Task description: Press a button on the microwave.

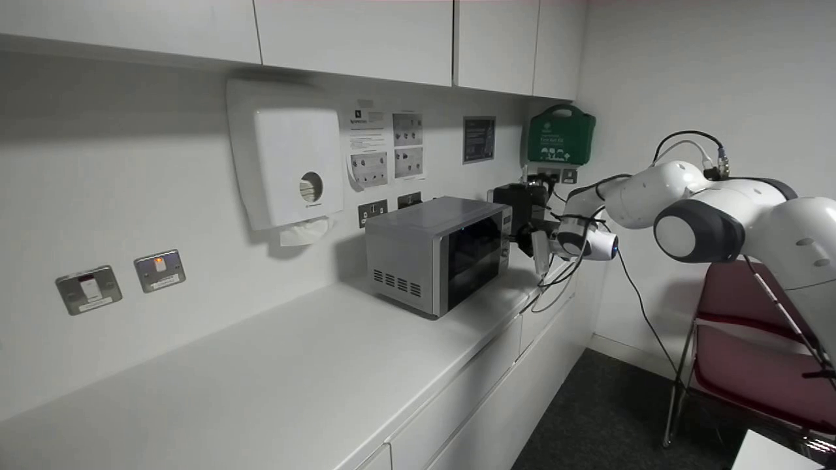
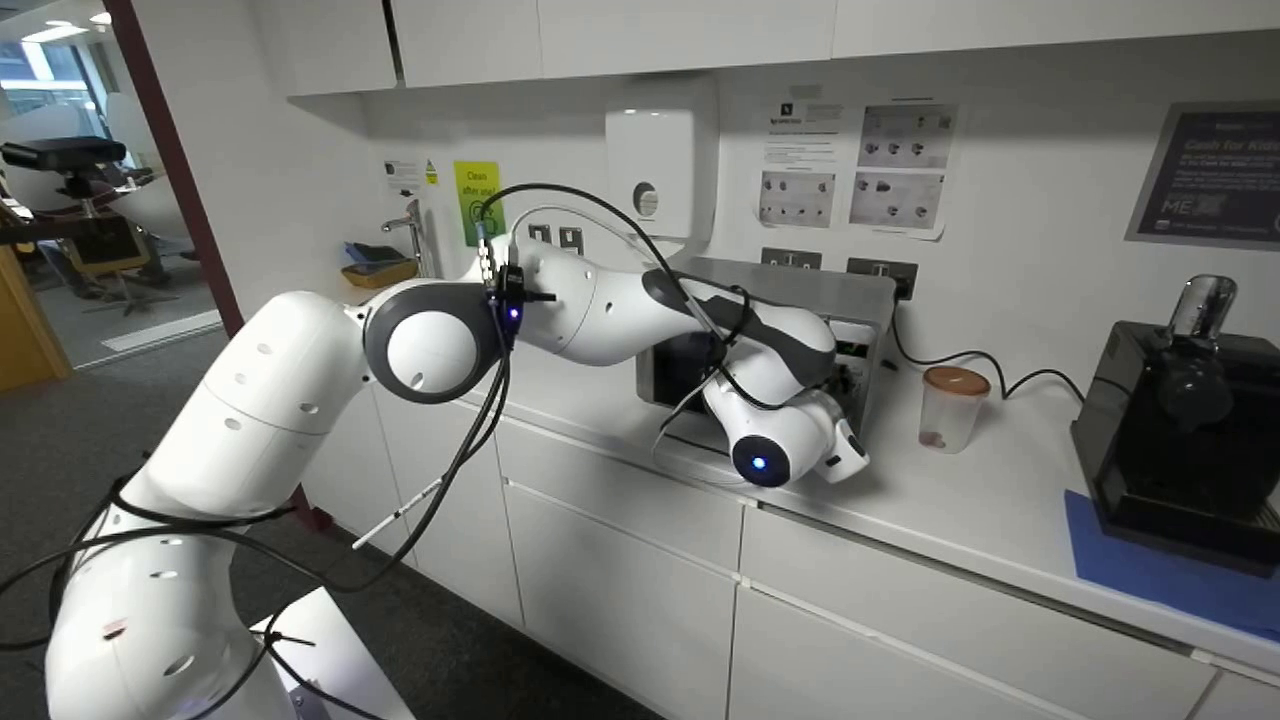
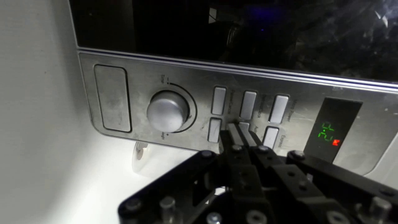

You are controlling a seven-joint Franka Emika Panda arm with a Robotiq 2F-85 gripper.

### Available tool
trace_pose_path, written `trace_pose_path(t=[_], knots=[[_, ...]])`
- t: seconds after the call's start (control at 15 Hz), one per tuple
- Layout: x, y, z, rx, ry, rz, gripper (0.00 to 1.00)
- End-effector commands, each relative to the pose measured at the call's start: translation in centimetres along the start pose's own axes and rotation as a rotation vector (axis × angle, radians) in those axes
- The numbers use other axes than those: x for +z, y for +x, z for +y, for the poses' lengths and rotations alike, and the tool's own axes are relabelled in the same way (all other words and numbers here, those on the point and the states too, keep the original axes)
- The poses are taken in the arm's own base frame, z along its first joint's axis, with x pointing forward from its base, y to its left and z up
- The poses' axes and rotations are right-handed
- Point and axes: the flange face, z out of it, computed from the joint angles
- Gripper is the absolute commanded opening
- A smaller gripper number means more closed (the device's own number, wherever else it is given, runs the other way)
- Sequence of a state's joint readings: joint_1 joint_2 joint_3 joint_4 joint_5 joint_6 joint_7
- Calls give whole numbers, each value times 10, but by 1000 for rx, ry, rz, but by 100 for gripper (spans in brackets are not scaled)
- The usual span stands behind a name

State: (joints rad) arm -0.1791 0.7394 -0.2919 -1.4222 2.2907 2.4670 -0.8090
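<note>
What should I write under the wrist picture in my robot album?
A shut gripper points at the buttons of the microwave, between its round knob and glowing display.

"Clean after use!" on a yellow-green rectangular sign (image 2: 474, 200), "Cash for Kids" and "ME" on a dark rectangular poster (image 2: 1213, 175), "First Aid Kit" on a green handled case (image 1: 562, 134), "Micro Power", "Express" on the grey-silver box-shaped microwave (image 3: 236, 76), its green display digits (image 3: 325, 132) unclear
</note>
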Motion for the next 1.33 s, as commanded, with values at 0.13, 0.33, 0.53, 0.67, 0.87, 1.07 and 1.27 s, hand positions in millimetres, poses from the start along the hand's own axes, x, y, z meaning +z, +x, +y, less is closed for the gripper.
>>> trace_pose_path(t=[0.13, 0.33, 0.53, 0.67, 0.87, 1.07, 1.27], knots=[[-53, 20, -67, -35, -49, 134, 0], [-98, 25, -99, -136, -208, 190, 0], [-129, 8, -104, -192, -367, 185, 0], [-145, -4, -95, -213, -463, 166, 0], [-170, -18, -66, -225, -613, 108, 0], [-193, -23, -31, -233, -780, 66, 0], [-201, -11, -11, -225, -961, 33, 0]])
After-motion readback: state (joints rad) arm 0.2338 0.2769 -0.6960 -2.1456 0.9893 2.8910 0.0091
